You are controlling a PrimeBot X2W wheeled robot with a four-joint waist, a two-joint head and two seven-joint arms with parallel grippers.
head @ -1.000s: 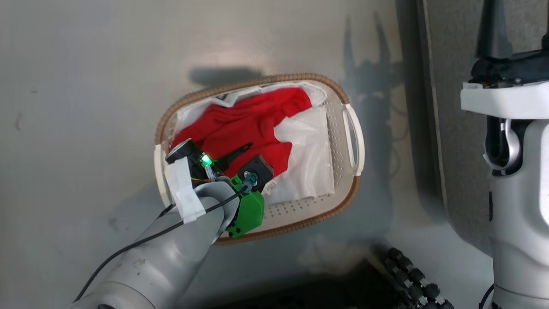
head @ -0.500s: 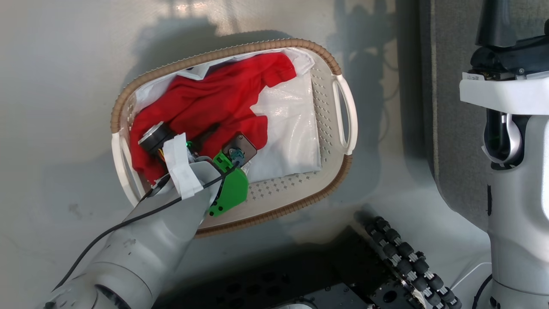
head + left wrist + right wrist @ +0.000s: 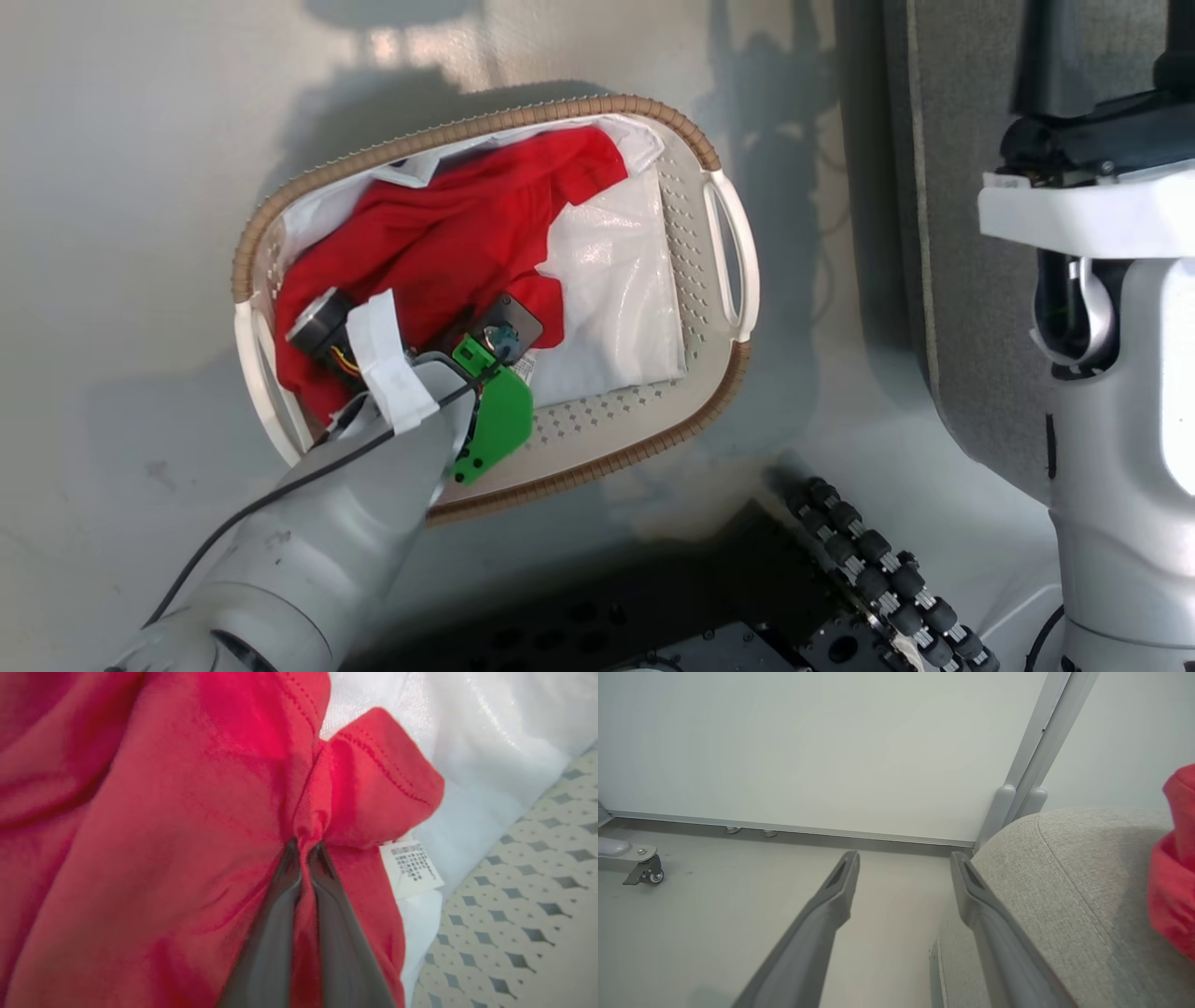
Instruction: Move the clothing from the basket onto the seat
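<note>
The cream basket [image 3: 738, 364] with its brown rim stands on the floor and holds red clothing [image 3: 457, 238] over a glossy white plastic sheet [image 3: 616, 299]. My left arm reaches down into the basket. In the left wrist view my left gripper [image 3: 303, 847] is shut on a pinched fold of the red clothing [image 3: 163, 826], beside a white care label [image 3: 413, 865]. My right gripper [image 3: 903, 861] stands open with nothing between its fingers, next to the grey seat [image 3: 1064, 882]. A red garment [image 3: 1174, 868] lies on that seat at the right edge of the right wrist view.
The seat's grey side [image 3: 962, 280] rises right of the basket. My right arm's pale body [image 3: 1111, 373] stands at the far right. A black roller wheel [image 3: 873, 579] of my base lies below the basket. A caster [image 3: 647, 872] and a wall panel [image 3: 831, 746] show beyond the right gripper.
My left gripper has gone down into the red clothing and shut on a fold of it. The head camera has shifted, so the basket sits differently in the picture.
</note>
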